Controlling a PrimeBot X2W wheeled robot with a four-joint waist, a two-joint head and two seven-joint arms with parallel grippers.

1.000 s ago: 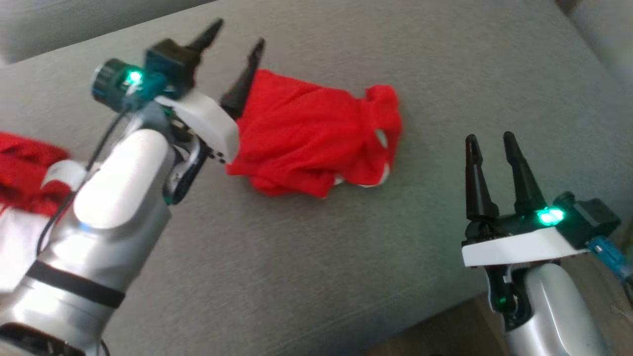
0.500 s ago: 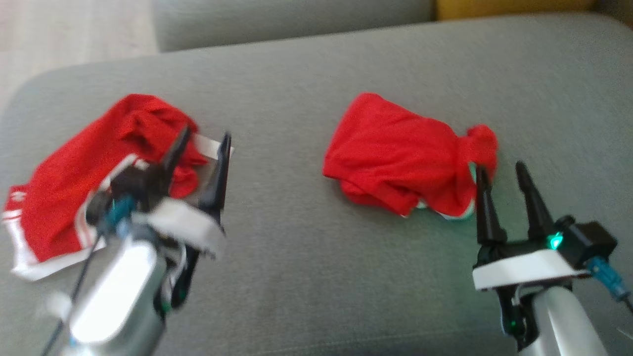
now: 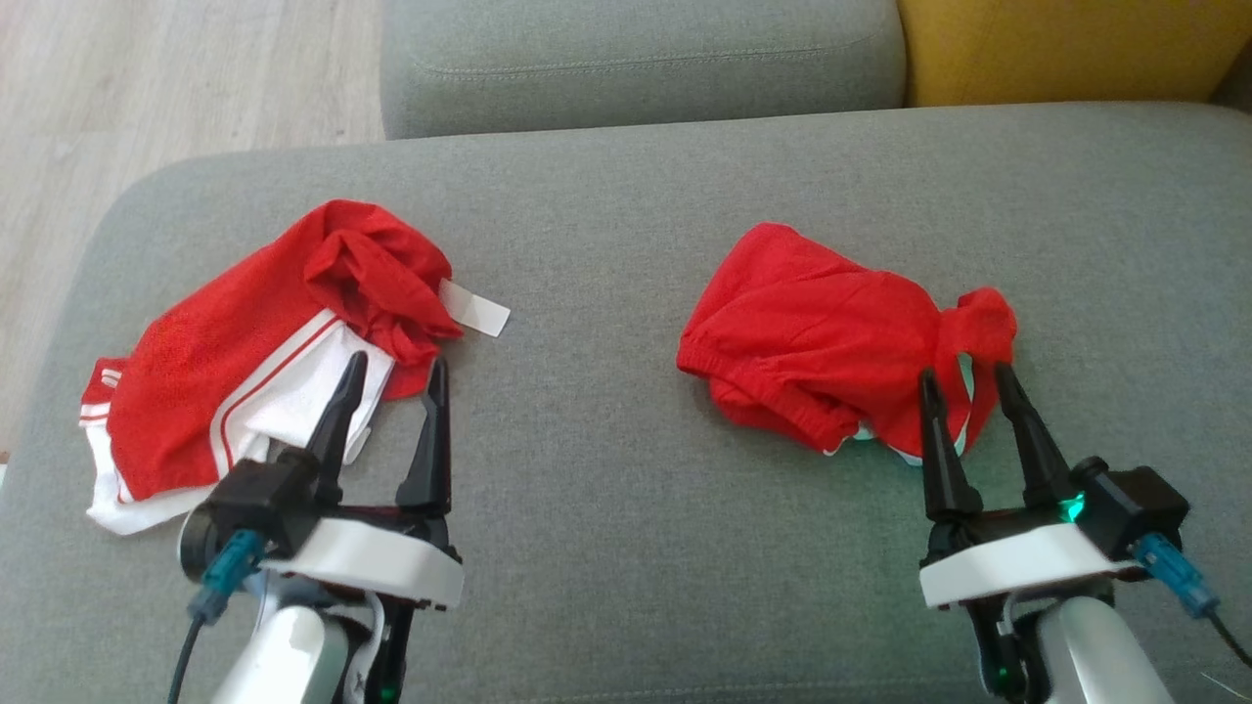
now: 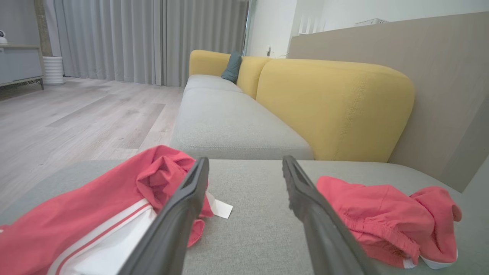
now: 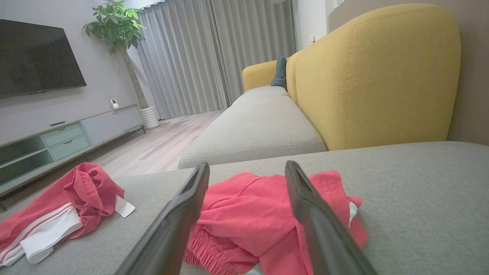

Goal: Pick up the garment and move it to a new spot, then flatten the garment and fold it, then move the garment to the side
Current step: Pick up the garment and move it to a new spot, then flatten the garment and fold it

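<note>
Both arms are cut off by the lower edge of the head view. The left pincer (image 3: 398, 360) stands with its fingers apart and nothing between them; the fingers cover the near edge of the red-and-white garment (image 3: 245, 342). The right pincer (image 3: 966, 374) is likewise spread and empty, and its fingers hide the near end of the bunched red garment (image 3: 812, 332). Whether either pincer touches cloth cannot be told. The bunched piece is too crumpled to tell its cut; only a gathered elastic hem is plain.

Both garments lie on the grey seat cushion (image 3: 606, 489): the red-and-white one rumpled at the cushion's left end, with a white tag (image 3: 474, 308) sticking out toward the cushion's middle, and the bunched one right of the middle, well apart from the first. Beyond the cushion's far edge are a second grey cushion (image 3: 636, 59) and a yellow backrest (image 3: 1056, 49); off its left end is pale wooden floor (image 3: 147, 78).

Further from the cushion are grey curtains (image 5: 191, 57), a potted plant (image 5: 114, 26), a dark screen (image 5: 38, 57) and a low cabinet (image 5: 65, 137), whose open shelves are too dim to show any contents.
</note>
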